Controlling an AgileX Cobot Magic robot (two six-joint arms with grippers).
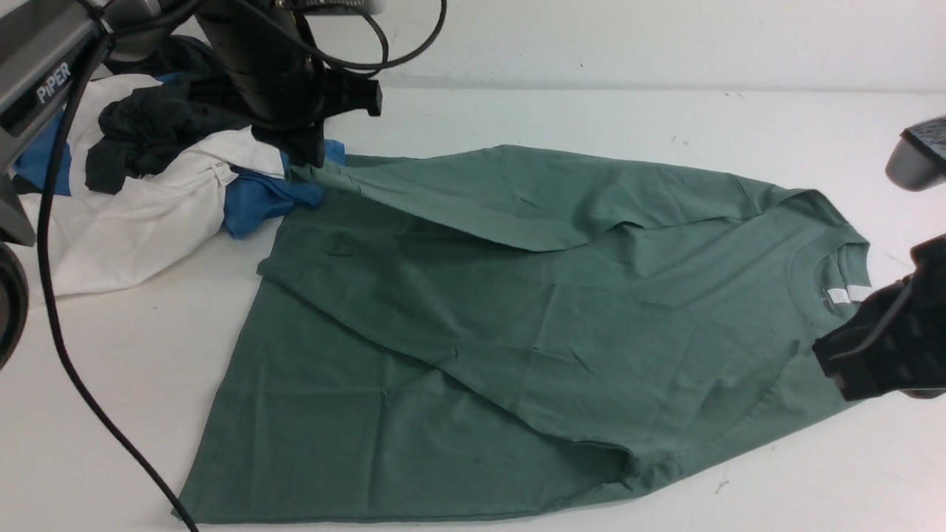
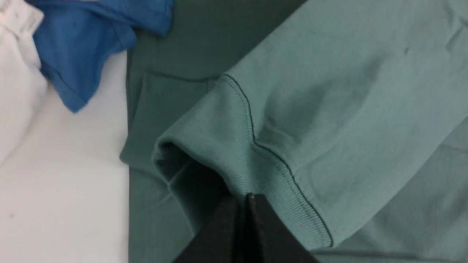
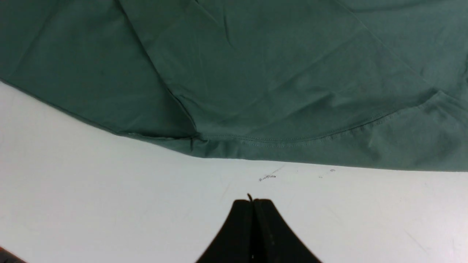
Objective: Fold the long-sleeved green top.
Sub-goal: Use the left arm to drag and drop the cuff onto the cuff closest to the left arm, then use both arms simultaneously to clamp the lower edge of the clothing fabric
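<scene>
table (image 1: 111,384): white, matte, faintly scuffed, fills most of the frame.
clothes pile (image 1: 140,214): upper left; white, dark and blue garments heaped together.
left gripper (image 1: 307,159): upper left; fingers clamped on the ribbed cuff (image 2: 219,138), sleeve raised.
green long-sleeved top (image 1: 517,318): centre, spread out, collar at right.
wall (image 1: 665,37): plain white, top edge.
right gripper (image 3: 252,202): right edge; fingers together over bare table beside the top.

One green long-sleeved top (image 1: 517,310) on the surface (image 1: 591,118). Beside it are one white garment (image 1: 126,222), one dark garment (image 1: 148,133) and one blue garment (image 1: 259,203). Two claws: left claw (image 1: 305,157), right claw (image 1: 839,362).
</scene>
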